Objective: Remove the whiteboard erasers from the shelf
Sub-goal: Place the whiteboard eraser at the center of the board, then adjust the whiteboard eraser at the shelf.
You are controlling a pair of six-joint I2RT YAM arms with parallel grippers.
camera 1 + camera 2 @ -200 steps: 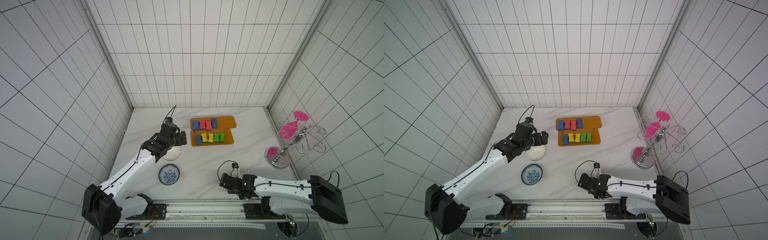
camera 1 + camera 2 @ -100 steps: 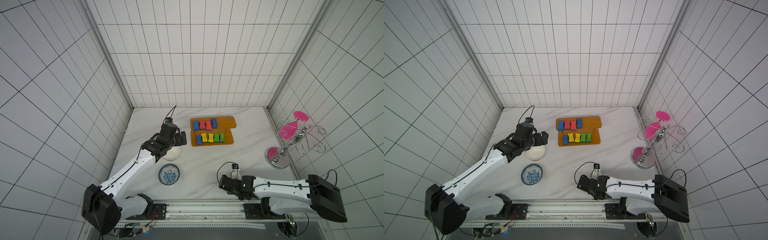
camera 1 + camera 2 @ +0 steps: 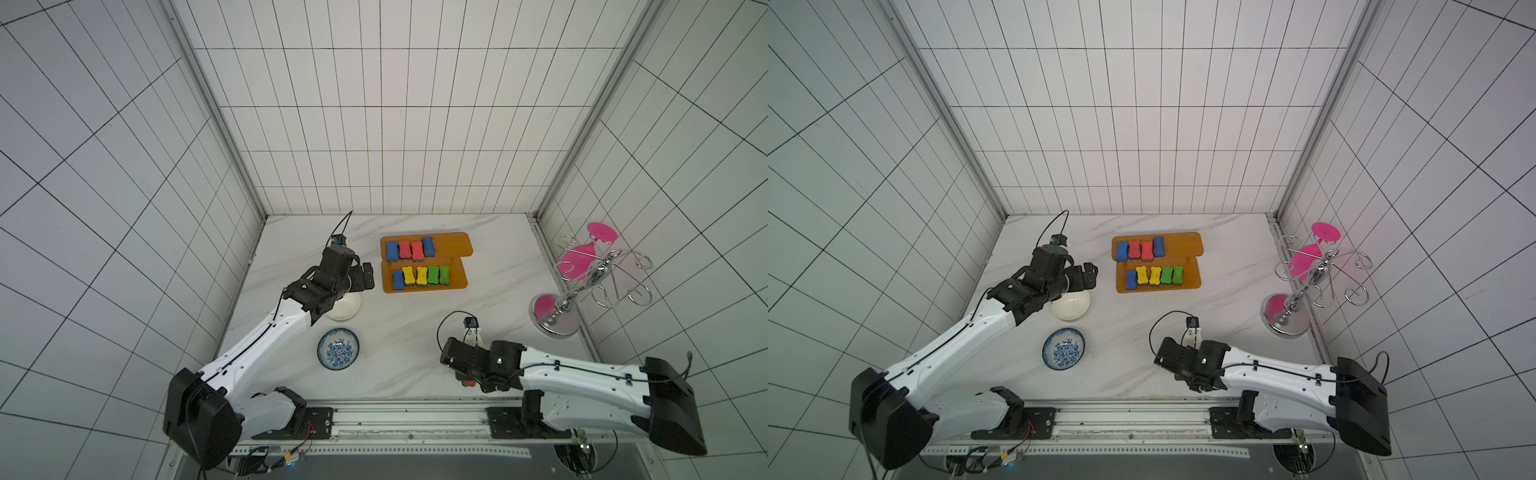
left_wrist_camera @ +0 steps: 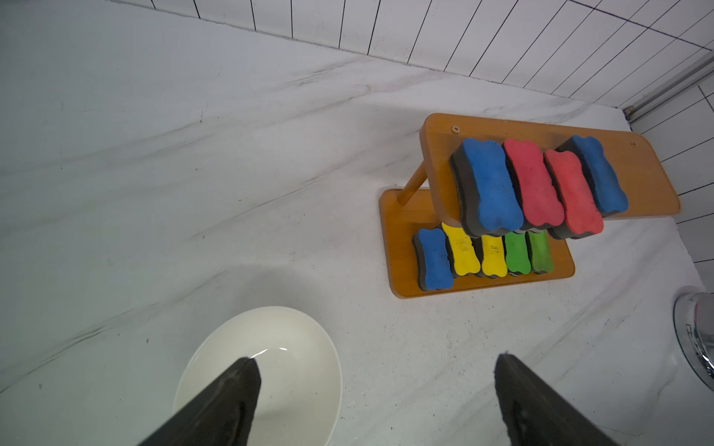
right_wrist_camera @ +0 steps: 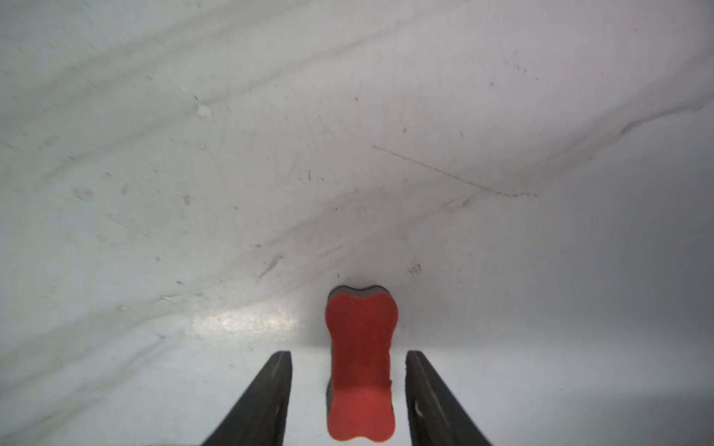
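Observation:
The orange two-tier shelf (image 3: pixel 453 249) (image 4: pixel 637 173) stands at the back of the table and holds several whiteboard erasers (image 3: pixel 415 250). Blue and red ones lie on its upper board, and a blue one, yellow ones and green ones (image 4: pixel 515 253) on the lower. My left gripper (image 3: pixel 367 277) (image 4: pixel 375 359) hangs wide open and empty over a white bowl, left of the shelf. One red eraser (image 5: pixel 361 359) lies on the table near the front edge. My right gripper (image 5: pixel 348 353) is open around it, with a gap on each side. In a top view only a red sliver (image 3: pixel 468 382) shows under the wrist.
A white bowl (image 3: pixel 344 307) (image 4: pixel 293 367) sits under the left wrist. A blue-patterned bowl (image 3: pixel 338 348) stands nearer the front. A chrome rack with pink glasses (image 3: pixel 582 286) occupies the right edge by the wall.
My right jaws have spread apart, and the right wrist has risen slightly near the table's front. The left arm has not moved.

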